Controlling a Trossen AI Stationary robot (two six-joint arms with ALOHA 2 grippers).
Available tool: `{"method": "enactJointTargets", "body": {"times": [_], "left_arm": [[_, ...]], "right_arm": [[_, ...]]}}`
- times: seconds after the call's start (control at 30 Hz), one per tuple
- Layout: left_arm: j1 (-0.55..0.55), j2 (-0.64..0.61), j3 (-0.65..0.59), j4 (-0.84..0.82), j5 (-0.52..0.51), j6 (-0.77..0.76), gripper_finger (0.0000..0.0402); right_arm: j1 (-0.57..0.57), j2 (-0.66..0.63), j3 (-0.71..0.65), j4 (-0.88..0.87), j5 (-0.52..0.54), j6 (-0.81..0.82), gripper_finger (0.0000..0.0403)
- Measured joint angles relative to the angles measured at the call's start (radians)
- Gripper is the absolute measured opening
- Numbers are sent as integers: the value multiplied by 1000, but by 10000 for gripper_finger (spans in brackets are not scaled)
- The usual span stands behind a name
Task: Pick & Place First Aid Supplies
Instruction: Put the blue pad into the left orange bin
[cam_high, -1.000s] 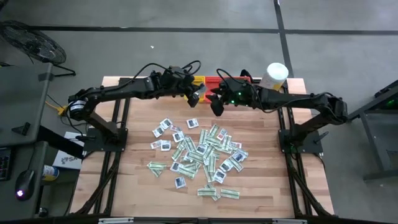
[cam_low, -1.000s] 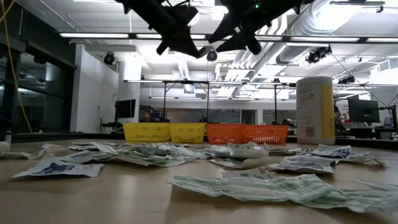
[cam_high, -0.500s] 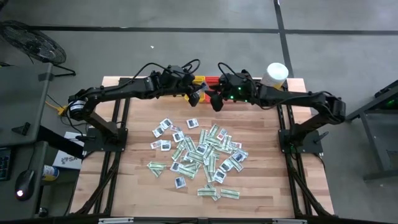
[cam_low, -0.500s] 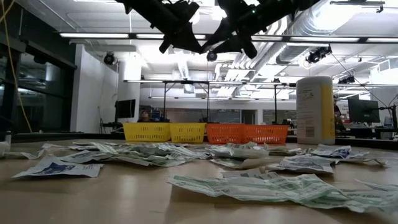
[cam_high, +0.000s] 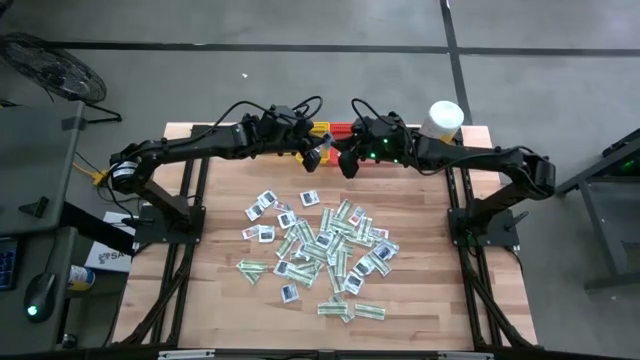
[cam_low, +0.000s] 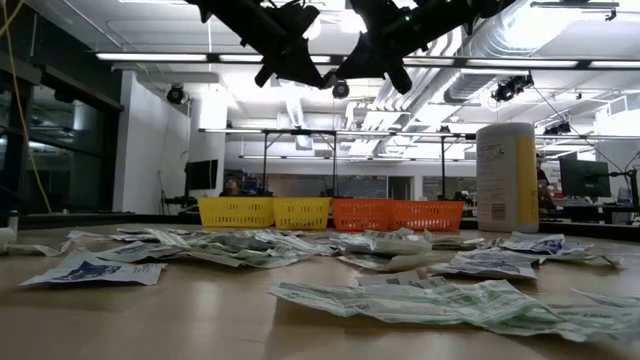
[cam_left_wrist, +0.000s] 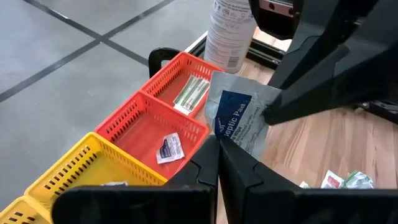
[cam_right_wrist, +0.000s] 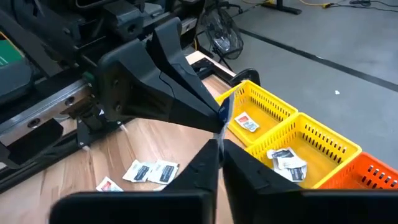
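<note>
My right tool (cam_high: 346, 166) has just snapped shut on the blue-centred packet (cam_left_wrist: 239, 118) that my left tool (cam_high: 312, 161), also clamped on it, holds above the desk's (cam_high: 420, 290) far edge by the red tray (cam_left_wrist: 149, 127), so a handover looks underway.
</note>
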Motion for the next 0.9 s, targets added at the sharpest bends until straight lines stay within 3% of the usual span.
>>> {"method": "enactJointTargets", "body": {"times": [0.33,0.53,0.63,0.8,0.9], "left_arm": [[2,0,-1,-2,28,30,13],[3,-2,-1,-6,16,93,71],[2,-16,-1,-30,-55,102,111],[10,-54,0,-161,-166,99,155],[34,-66,-1,-263,-157,71,160]], "right_arm": [[0,-1,0,-29,14,20,1],[-14,-1,0,-99,53,37,1],[-42,-1,0,-154,52,60,1],[-109,-1,0,-245,51,59,0],[-164,10,0,-266,15,24,0]]}}
